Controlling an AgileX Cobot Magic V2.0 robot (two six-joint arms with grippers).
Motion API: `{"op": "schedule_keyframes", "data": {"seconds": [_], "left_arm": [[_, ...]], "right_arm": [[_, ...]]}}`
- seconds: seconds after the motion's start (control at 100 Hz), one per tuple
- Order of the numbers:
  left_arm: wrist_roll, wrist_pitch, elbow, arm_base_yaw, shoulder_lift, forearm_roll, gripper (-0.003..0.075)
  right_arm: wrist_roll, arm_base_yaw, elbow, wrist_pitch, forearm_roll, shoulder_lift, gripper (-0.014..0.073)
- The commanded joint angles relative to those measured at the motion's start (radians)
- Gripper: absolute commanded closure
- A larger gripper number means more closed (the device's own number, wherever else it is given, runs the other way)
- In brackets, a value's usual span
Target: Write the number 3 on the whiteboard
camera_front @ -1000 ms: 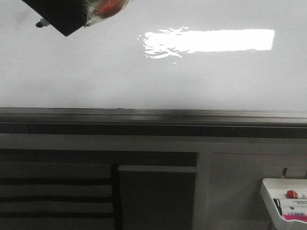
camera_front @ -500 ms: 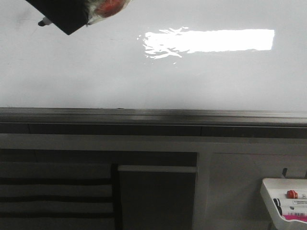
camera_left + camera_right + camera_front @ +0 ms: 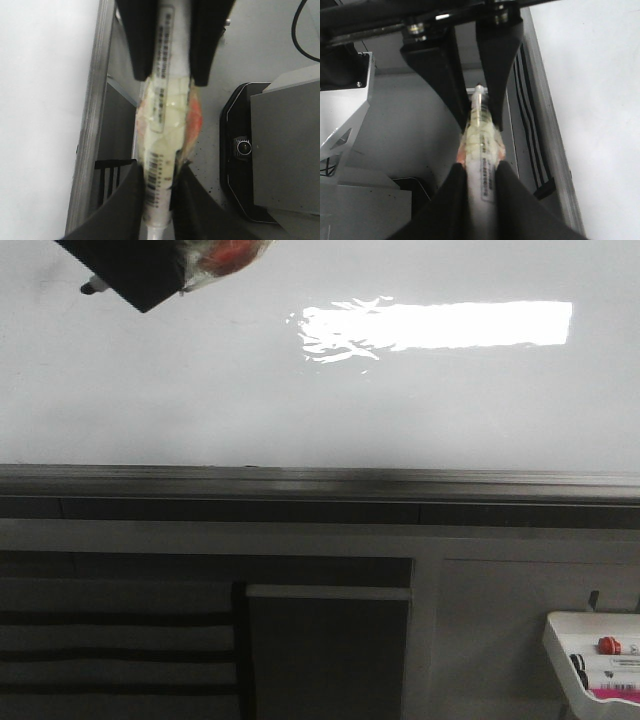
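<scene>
The whiteboard (image 3: 320, 390) fills the upper front view, glossy white with a bright glare. No number 3 shows on it. A white marker (image 3: 162, 115), wrapped in clear tape with a red patch, is held at both ends. My left gripper (image 3: 159, 172) is shut on one end and my right gripper (image 3: 172, 80) on the other. The right wrist view shows the same hold: right gripper (image 3: 479, 167) near, left gripper (image 3: 480, 117) beyond. In the front view a black gripper housing (image 3: 130, 270) sits at the board's top left, the marker's tip (image 3: 92, 285) poking out close to the surface.
A grey metal rail (image 3: 320, 480) runs along the whiteboard's lower edge. A small white tray (image 3: 600, 655) with spare markers hangs at the bottom right. Below the rail are grey cabinet panels (image 3: 330, 650) and a dark slatted section (image 3: 110, 640).
The black housing and marker tip at the top left have shifted slightly up and to the right. Nothing else has moved.
</scene>
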Motion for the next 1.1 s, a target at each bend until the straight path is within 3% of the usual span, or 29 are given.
{"op": "schedule_keyframes", "data": {"seconds": [0.0, 0.13, 0.22, 0.43, 0.61, 0.86, 1.09], "left_arm": [[-0.001, -0.049, -0.034, -0.007, -0.029, -0.046, 0.0664], [-0.001, -0.069, -0.034, -0.007, -0.029, -0.044, 0.0408], [-0.001, -0.079, -0.034, -0.007, -0.029, -0.048, 0.0338], [-0.001, -0.082, -0.034, -0.007, -0.029, -0.06, 0.0373], [-0.011, -0.074, -0.034, 0.015, -0.033, -0.046, 0.0413], [-0.06, -0.06, 0.005, 0.109, -0.136, -0.109, 0.0474], [-0.216, -0.287, 0.234, 0.231, -0.314, -0.185, 0.0525]], "right_arm": [[-0.013, 0.0, -0.035, -0.028, 0.055, -0.024, 0.0652], [-0.013, 0.0, -0.035, -0.028, 0.055, -0.024, 0.0655], [-0.013, 0.0, -0.035, -0.038, 0.055, -0.024, 0.0655], [-0.011, 0.0, -0.035, -0.057, 0.048, -0.026, 0.0655], [0.068, -0.023, -0.037, -0.046, -0.032, -0.086, 0.0655], [0.402, -0.152, -0.031, 0.053, -0.311, -0.258, 0.0655], [0.695, -0.271, 0.128, -0.058, -0.42, -0.437, 0.0655]]}}
